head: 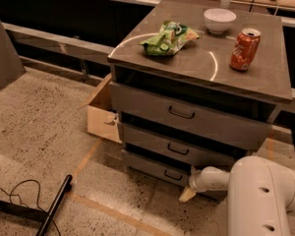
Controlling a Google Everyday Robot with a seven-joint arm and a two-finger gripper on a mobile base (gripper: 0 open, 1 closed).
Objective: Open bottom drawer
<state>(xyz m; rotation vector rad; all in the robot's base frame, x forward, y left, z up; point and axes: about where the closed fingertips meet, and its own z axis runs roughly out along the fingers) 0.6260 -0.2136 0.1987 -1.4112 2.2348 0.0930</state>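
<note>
The grey cabinet (196, 68) has three wide drawers. The bottom drawer (147, 165) is the lowest one, with a slim grey front and a small dark wire handle (172, 175). It sits about level with the middle drawer (157, 142) above it. My gripper (188, 192) is low at the right end of the bottom drawer's front, just right of the handle, at the end of my white arm (263, 195).
On the cabinet top lie a green snack bag (168, 38), a white bowl (219, 20) and a red soda can (245, 49). An open cardboard box (102, 112) stands left of the cabinet. A black pole and cable (53, 206) lie on the floor at lower left.
</note>
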